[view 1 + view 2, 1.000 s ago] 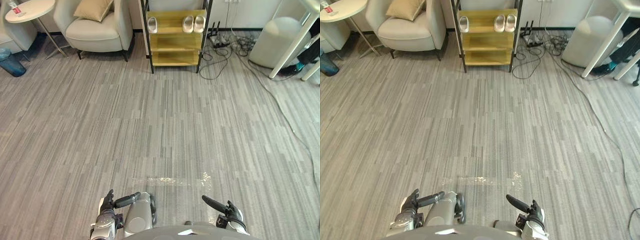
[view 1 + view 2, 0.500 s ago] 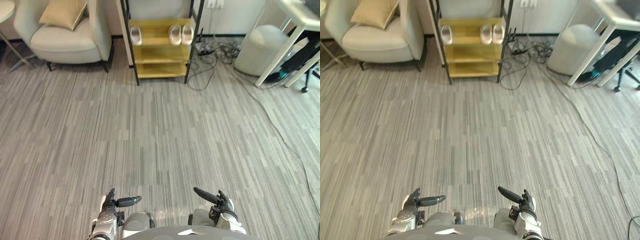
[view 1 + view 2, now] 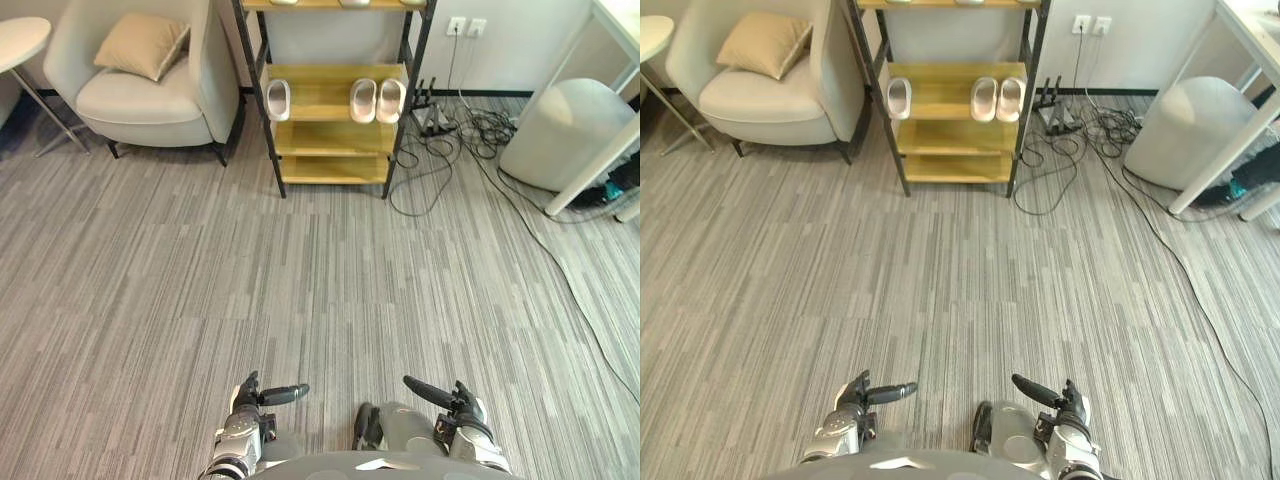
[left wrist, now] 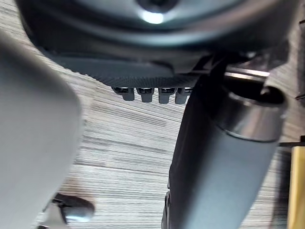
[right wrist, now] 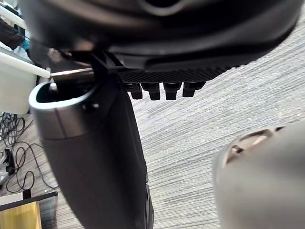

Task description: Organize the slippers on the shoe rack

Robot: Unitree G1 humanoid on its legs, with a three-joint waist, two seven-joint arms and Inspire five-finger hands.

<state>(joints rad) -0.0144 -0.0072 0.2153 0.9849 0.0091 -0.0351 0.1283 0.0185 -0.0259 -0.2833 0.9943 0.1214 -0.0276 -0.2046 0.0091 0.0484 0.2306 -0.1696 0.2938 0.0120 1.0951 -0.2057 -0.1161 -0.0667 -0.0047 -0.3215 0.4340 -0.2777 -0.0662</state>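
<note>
Slippers (image 3: pixel 377 100): pair at right of shoe rack (image 3: pixel 335 138) middle shelf; single slipper (image 3: pixel 279 99) at left end.
Left eye: framing shifted since half second ago, so camera moved; rack well ahead.
Right eye: left hand (image 3: pixel 852 396), right hand (image 3: pixel 1070 404) low, thumbs out.
Wrist views: fingers (image 4: pixel 143 94) relaxed on both hands, nothing held.
Judgement: approach only, no grasp yet.

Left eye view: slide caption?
Three slippers on a rack shelf; left robot hand and right robot hand open, far from it.

We see a lone pale slipper (image 3: pixel 278 99) upright at the left edge of a yellow shoe rack (image 3: pixel 320 98) shelf, and a matching pair (image 3: pixel 365 100) side by side at its right edge.
</note>
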